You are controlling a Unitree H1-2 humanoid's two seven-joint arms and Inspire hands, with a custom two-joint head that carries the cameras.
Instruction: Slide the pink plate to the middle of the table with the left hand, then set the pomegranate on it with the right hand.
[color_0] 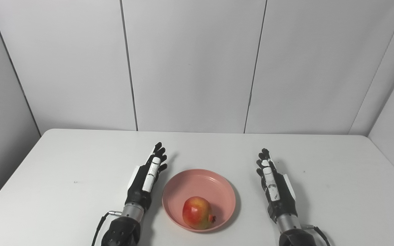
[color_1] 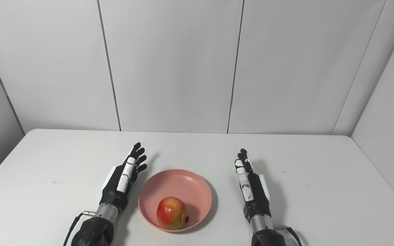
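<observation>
Nearest the camera, the pomegranate sits in the front part of the pink plate, a round, smooth-skinned fruit, red blending to yellow-green (its small dark crown points right). The plate is a shallow matte disc with a raised rim, resting near the middle of the smooth white table. Flanking it, the left hand and right hand, black with white plates, lie released, fingers extended forward, holding nothing. Behind stand plain grey wall panels.

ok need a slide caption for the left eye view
Pomegranate resting in the pink plate mid-table, open left hand and right hand flanking it.
</observation>
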